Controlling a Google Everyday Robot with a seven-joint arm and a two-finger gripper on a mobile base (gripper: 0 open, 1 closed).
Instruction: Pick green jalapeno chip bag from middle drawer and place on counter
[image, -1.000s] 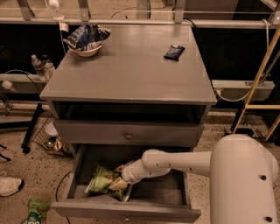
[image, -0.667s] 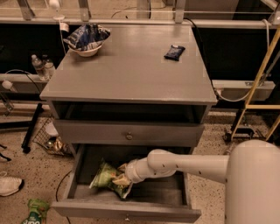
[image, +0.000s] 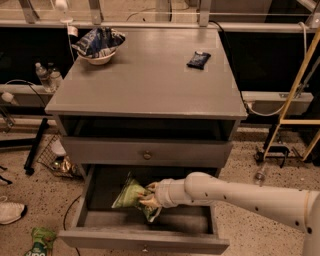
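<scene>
The green jalapeno chip bag (image: 129, 194) is tilted up on its edge inside the pulled-out middle drawer (image: 190, 216), near its left half. My gripper (image: 148, 198) reaches in from the right on a white arm and is shut on the bag's right side, holding it just above the drawer floor. The counter (image: 150, 80) is the grey top of the cabinet, above and behind the gripper.
A closed drawer front with a round knob (image: 146, 155) sits just above the open drawer. On the counter are a white bowl holding a blue bag (image: 99, 44) and a dark packet (image: 198, 59). A small green pouch (image: 40, 243) and a shoe (image: 10, 212) lie on the floor at left.
The bag has gone from lying flat on the drawer floor to tilted up and slightly raised in the gripper. The arm has lifted and shifted a little to the right.
</scene>
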